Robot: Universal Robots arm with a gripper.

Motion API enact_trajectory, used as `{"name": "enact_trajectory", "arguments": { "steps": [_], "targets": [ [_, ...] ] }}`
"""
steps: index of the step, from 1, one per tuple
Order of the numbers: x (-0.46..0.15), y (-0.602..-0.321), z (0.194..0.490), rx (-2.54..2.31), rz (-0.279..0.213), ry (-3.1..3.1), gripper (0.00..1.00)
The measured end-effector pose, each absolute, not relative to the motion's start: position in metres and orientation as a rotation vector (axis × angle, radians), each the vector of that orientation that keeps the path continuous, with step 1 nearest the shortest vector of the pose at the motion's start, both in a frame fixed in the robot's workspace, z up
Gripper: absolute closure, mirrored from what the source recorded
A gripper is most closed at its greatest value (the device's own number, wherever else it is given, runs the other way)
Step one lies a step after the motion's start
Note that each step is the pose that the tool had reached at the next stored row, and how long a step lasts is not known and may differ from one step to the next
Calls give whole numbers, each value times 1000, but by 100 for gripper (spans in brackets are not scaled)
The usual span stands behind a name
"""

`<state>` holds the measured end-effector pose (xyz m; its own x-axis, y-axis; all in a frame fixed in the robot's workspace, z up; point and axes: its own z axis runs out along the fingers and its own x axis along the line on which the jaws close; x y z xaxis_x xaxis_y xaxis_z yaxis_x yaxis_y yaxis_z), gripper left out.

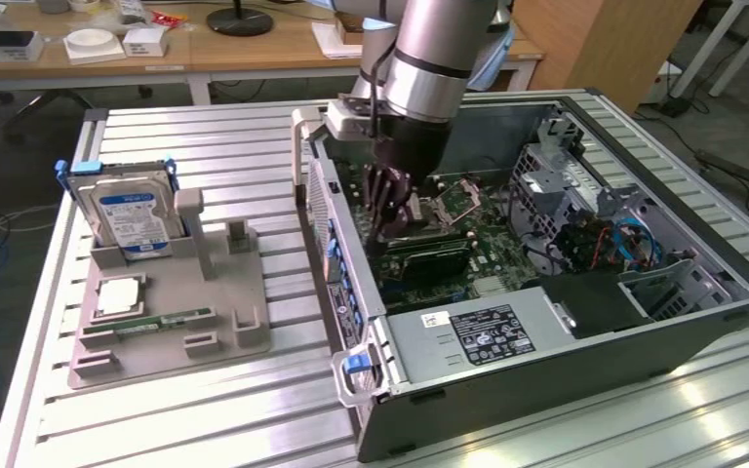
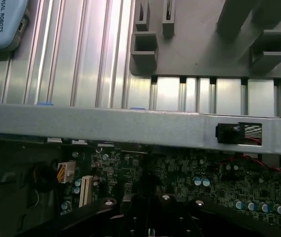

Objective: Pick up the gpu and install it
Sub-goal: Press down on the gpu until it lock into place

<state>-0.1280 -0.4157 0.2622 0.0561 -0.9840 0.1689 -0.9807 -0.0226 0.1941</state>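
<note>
Gpu (image 1: 429, 255) low inside the case (image 1: 687, 322), half hidden behind the closed gripper (image 1: 392, 207); grip itself unclear

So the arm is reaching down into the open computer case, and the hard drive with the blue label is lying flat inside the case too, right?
Not quite. The arm's gripper is indeed down inside the open computer case, but the hard drive is not in it. The exterior view shows it standing upright in the grey holder on the table, to the exterior view's left of the case.
</note>
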Motion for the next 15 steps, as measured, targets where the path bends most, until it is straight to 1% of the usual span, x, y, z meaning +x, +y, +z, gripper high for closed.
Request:
{"name": "enact_trajectory", "arguments": {
  "steps": [2, 3, 6, 8, 15],
  "targets": [
    [-128, -416, 262, 2086, -4, -2006, 90],
    [-128, -416, 262, 2092, -5, -2012, 90],
    [-128, -416, 262, 2116, -32, -2031, 90],
    [-129, -416, 262, 2126, -42, -2039, 90],
    [-129, -422, 262, 2130, -34, -2044, 90]
  ]
}}
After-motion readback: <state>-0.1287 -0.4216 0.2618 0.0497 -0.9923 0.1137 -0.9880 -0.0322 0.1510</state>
